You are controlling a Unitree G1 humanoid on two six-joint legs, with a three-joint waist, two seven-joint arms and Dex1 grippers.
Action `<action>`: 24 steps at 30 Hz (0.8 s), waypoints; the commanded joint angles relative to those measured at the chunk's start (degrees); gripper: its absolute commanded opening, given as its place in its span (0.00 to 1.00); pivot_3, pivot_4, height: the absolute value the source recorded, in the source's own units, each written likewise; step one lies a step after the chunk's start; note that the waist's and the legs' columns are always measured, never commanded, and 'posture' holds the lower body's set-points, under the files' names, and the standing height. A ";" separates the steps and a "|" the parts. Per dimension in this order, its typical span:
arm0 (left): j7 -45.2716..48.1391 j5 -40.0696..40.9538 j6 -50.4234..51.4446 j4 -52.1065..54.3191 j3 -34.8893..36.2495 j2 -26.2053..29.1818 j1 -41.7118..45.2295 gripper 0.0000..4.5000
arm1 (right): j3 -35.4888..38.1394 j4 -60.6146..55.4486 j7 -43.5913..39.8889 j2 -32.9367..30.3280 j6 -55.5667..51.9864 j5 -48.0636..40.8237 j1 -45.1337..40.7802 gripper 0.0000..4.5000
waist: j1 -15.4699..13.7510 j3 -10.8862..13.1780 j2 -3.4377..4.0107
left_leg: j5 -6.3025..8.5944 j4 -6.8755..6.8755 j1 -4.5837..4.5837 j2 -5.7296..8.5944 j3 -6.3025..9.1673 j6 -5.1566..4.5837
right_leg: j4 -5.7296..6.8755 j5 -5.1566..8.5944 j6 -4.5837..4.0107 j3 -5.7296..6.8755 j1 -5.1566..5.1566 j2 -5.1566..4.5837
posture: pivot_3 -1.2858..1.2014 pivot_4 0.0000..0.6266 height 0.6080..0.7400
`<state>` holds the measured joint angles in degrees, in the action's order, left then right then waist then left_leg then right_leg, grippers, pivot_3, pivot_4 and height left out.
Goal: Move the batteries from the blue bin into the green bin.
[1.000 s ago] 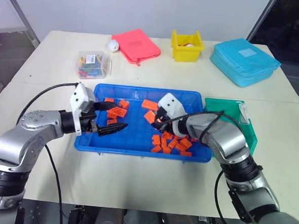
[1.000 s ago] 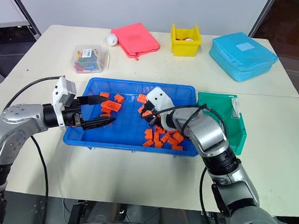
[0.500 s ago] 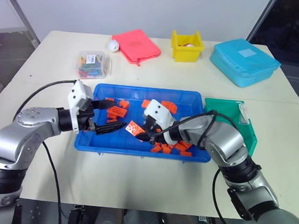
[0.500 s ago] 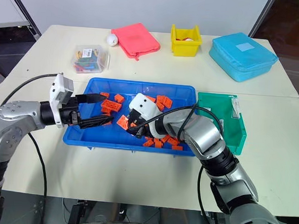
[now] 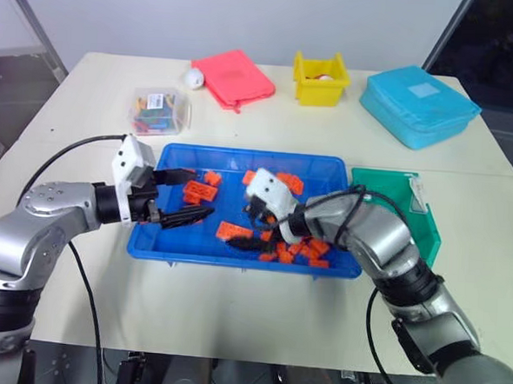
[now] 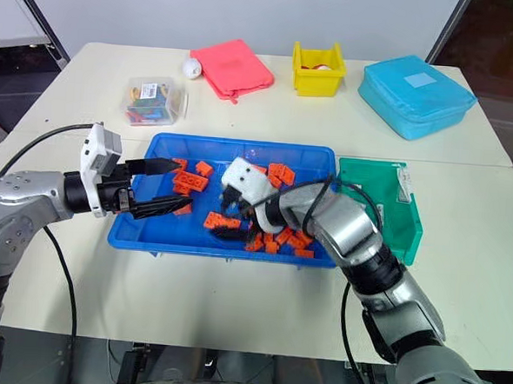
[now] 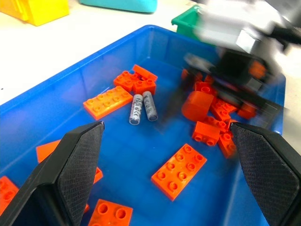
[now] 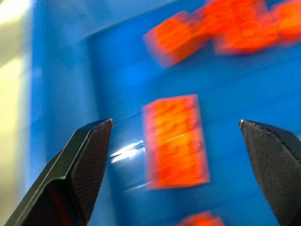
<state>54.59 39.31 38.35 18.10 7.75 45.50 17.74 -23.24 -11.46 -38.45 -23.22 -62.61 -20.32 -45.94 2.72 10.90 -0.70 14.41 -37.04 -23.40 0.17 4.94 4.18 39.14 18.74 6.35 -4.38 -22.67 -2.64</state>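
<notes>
The blue bin sits mid-table, scattered with several orange bricks. Two batteries lie side by side on its floor among the bricks, ahead of my left gripper's fingers in the left wrist view. My left gripper hovers open over the bin's left part with nothing in it. My right gripper is low over the bin's middle, jaws wide open. A flat orange brick lies loose on the floor between its fingers. The green bin stands against the blue bin's right end.
Along the table's far side are a clear box of coloured pieces, a white ball, a pink case, a yellow bin and a light-blue zipped case. A heap of orange bricks lies beside my right gripper.
My right gripper carried an orange brick from the bin's far middle part toward its near side, then opened; the brick now lies on the floor. The left arm has kept still.
</notes>
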 commanded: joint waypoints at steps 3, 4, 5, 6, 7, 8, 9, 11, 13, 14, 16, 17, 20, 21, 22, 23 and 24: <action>-0.43 0.52 -0.51 1.65 1.34 -0.22 -0.62 1.00 | 1.22 10.96 1.43 0.80 9.87 6.02 -5.06 0.98 | -0.03 0.00 -0.01 | 0.00 0.02 0.00 0.00 0.00 0.00 | 0.00 0.00 0.00 0.00 0.00 0.00 | 0.52 0.24 1.00; -0.49 0.52 -0.51 1.79 1.33 -0.27 -0.73 1.00 | 0.90 12.57 1.23 0.80 11.07 6.85 -5.26 0.98 | -0.07 0.00 -0.01 | 0.00 0.03 0.00 0.00 -0.01 0.00 | -0.01 0.00 0.00 0.00 -0.01 0.00 | 0.52 0.24 1.00; -0.53 0.55 -0.49 1.94 1.39 -0.30 -0.89 1.00 | 0.55 14.65 1.02 0.91 12.36 7.77 -5.51 0.98 | -0.11 0.00 -0.01 | 0.00 0.04 0.00 0.01 -0.01 0.00 | -0.01 0.00 0.00 0.00 0.00 -0.02 | 0.52 0.24 1.00; -0.57 0.58 -0.48 2.05 1.44 -0.32 -1.03 1.00 | 0.30 16.37 0.78 1.05 13.50 8.62 -5.70 0.98 | -0.10 0.00 0.00 | 0.00 0.04 -0.02 0.01 -0.01 0.00 | -0.01 0.00 0.00 0.00 -0.01 -0.03 | 0.52 0.24 1.00; -0.67 0.63 -0.46 2.28 1.52 -0.35 -1.25 1.00 | 0.03 17.73 0.45 1.08 14.48 9.39 -5.74 0.98 | -0.07 0.00 -0.01 | 0.01 0.04 -0.02 0.01 -0.03 -0.01 | -0.01 0.00 0.00 0.00 -0.01 -0.04 | 0.52 0.24 1.00; -0.77 0.68 -0.44 2.45 1.57 -0.38 -1.42 1.00 | -0.24 18.88 0.11 1.10 15.42 10.17 -5.77 0.98 | -0.06 0.00 0.00 | 0.01 0.04 -0.03 0.01 -0.03 -0.01 | -0.02 0.00 0.00 0.00 -0.02 -0.05 | 0.52 0.24 1.00; -0.86 0.71 -0.44 2.56 1.61 -0.39 -1.54 1.00 | -0.52 19.90 -0.05 1.10 16.28 11.01 -5.85 0.98 | -0.06 0.00 0.00 | 0.01 0.04 -0.04 0.01 -0.04 -0.01 | -0.01 0.00 0.00 0.00 -0.05 -0.05 | 0.52 0.24 1.00; -1.11 0.80 -0.39 2.91 1.68 -0.42 -1.85 1.00 | -0.78 20.83 -0.61 1.03 17.20 12.09 -5.86 0.98 | -0.05 0.00 0.00 | 0.01 0.04 -0.05 0.00 -0.03 -0.01 | -0.01 0.00 0.00 0.00 -0.06 -0.03 | 0.52 0.24 1.00; -1.26 0.90 -0.31 3.13 1.80 -0.39 -2.14 1.00 | -0.79 20.27 -1.71 0.91 17.11 12.41 -5.73 0.98 | 0.07 0.00 0.00 | 0.01 0.04 -0.05 0.00 -0.04 -0.01 | -0.01 0.00 0.00 0.00 -0.06 -0.02 | 0.52 0.24 1.00; -1.33 0.91 -0.30 3.18 1.82 -0.38 -2.21 1.00 | -0.80 19.30 -2.63 0.71 16.77 12.30 -5.56 0.98 | 0.10 0.00 0.00 | 0.00 0.04 -0.05 0.00 -0.03 -0.01 | -0.01 0.00 0.00 0.00 -0.06 -0.02 | 0.52 0.24 1.00; -1.50 0.99 -0.24 3.29 1.85 -0.39 -2.30 1.00 | -0.85 17.58 -4.09 0.33 16.13 12.26 -5.17 0.98 | 0.10 0.00 0.00 | 0.00 0.04 -0.04 0.00 -0.03 -0.01 | -0.01 0.00 0.00 0.00 -0.06 -0.01 | 0.52 0.24 1.00; -1.60 1.01 -0.24 3.37 1.82 -0.43 -2.35 1.00 | -1.08 16.47 -4.96 -0.07 15.92 12.26 -4.86 0.98 | 0.05 0.00 0.00 | 0.00 0.04 -0.04 -0.01 -0.03 -0.01 | 0.00 0.00 0.00 0.00 -0.06 -0.01 | 0.52 0.24 1.00; -1.86 1.05 -0.21 3.50 1.65 -0.59 -2.45 1.00 | -1.20 13.74 -6.53 -0.78 15.02 12.19 -3.94 0.98 | -0.04 0.00 0.00 | 0.01 0.03 -0.04 0.00 -0.02 -0.01 | 0.00 0.00 0.00 0.00 -0.05 -0.02 | 0.52 0.24 1.00; -1.94 1.04 -0.22 3.51 1.58 -0.63 -2.50 1.00 | -1.24 12.74 -6.97 -0.98 14.57 12.08 -3.55 0.98 | -0.05 0.00 0.00 | 0.01 0.03 -0.04 0.00 -0.02 -0.01 | -0.01 0.00 0.00 0.00 -0.04 -0.03 | 0.52 0.24 1.00; -2.00 1.04 -0.22 3.51 1.53 -0.65 -2.53 1.00 | -1.25 11.89 -7.38 -1.12 14.16 11.98 -3.20 0.98 | -0.05 0.00 0.00 | 0.01 0.03 -0.04 0.00 -0.02 -0.01 | -0.01 0.00 0.00 0.00 -0.04 -0.03 | 0.52 0.24 1.00; -2.05 1.08 -0.17 3.48 1.52 -0.65 -2.47 1.00 | -1.31 11.21 -7.72 -1.19 13.74 11.93 -2.82 0.98 | -0.05 0.00 0.00 | 0.00 0.03 -0.04 0.00 -0.02 -0.01 | -0.01 0.00 0.00 0.00 -0.04 -0.03 | 0.52 0.24 1.00; -2.09 1.12 -0.12 3.45 1.53 -0.64 -2.43 1.00 | -1.30 10.77 -7.96 -1.19 13.43 11.99 -2.55 0.98 | -0.05 0.00 0.00 | 0.01 0.03 -0.04 0.00 -0.02 -0.01 | 0.00 0.00 0.00 0.00 -0.04 -0.03 | 0.52 0.24 1.00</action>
<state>52.54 39.44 38.38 19.43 7.80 44.76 15.34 -24.52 2.10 -45.73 -23.95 -48.65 -8.08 -48.35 2.66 10.90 -0.70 14.41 -37.01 -23.45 0.16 4.92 4.17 39.14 18.75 6.34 -4.38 -22.71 -2.66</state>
